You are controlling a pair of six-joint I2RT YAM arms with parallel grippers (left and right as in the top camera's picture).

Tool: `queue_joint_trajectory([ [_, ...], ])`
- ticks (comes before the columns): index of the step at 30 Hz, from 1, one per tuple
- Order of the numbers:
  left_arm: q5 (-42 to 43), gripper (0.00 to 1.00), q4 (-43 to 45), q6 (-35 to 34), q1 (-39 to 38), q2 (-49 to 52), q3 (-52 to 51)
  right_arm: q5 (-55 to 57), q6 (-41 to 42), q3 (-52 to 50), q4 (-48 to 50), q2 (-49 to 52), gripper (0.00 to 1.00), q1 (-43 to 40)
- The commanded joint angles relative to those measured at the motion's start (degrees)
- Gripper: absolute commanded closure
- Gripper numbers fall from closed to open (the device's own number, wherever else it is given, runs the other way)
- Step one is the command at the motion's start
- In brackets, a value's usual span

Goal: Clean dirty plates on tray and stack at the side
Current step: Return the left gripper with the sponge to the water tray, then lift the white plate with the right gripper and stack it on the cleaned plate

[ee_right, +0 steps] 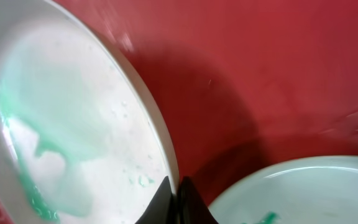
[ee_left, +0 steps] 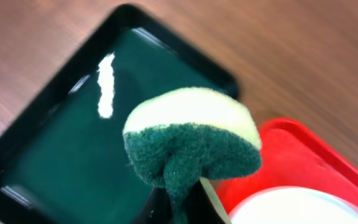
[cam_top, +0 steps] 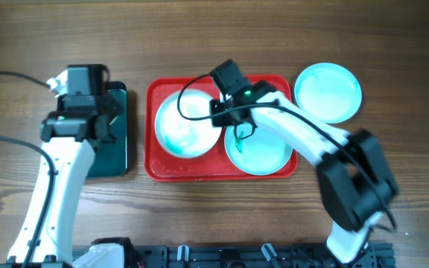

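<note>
**White plate's rim in my right pincer, sponge in my left**

The table [cam_top: 393,45] is brown wood with a plain grain, and it runs to the edge of the overhead view. A black cable [cam_top: 6,76] trails across its left side.

I count three plates. The white plate [cam_top: 185,126], streaked with green, is held up over the left half of the red tray [cam_top: 152,149]. The near turquoise plate [cam_top: 267,152] lies just beside it in the tray's right half and carries a small green mark. The far turquoise plate [cam_top: 328,91] rests on the bare table, off the tray's upper right corner.

There are two trays. The black tray [cam_top: 118,149] is narrower and glossy, and it sits just left of the red one with a strip of wood between them.

There is one sponge [ee_left: 191,143], yellow foam backed with a dark green scouring pad. My left pincer [ee_left: 179,196] pinches it by the green side, so that the pad folds between the fingers, and it hangs above the black tray.

My right pincer [ee_right: 174,183] is raised above the red tray. Its fingers are drawn almost together on the right rim of the white plate, with the rim running in between them. Red tray floor shows between that rim and the near turquoise plate.
</note>
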Motion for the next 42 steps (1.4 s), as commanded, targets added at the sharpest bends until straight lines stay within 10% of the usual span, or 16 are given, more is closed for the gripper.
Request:
queue_joint_trajectory([
  [1,5.33,0.96,-0.46,-3.72,7.19,1.36,-1.36,14.03,-6.23,0.15,-0.2,-9.62,0.96,1.38],
  [13,13.16,0.96,-0.48,-4.83,15.23,4.52,-1.53,68.61,-36.59,0.13,7.34,-15.69,0.96,22.14],
  [23,13.18,0.96,-0.7,-4.83,15.21,4.52,-1.53,83.21,-66.55,0.11,32.2,-15.67,0.96,28.22],
  [28,13.18,0.96,-0.7,-4.83,15.21,4.52,-1.53,82.71,-51.78,-2.78,30.69,-15.61,0.96,27.8],
  [33,13.57,0.96,-0.7,-4.83,15.21,4.52,-1.53,54.34,-12.13,-4.15,6.99,-15.61,0.96,22.58],
  [42,13.55,0.96,-0.74,-4.83,15.19,4.7,-1.53,22.1,28.65,-4.13,-9.4,-16.04,0.96,-12.74],
])
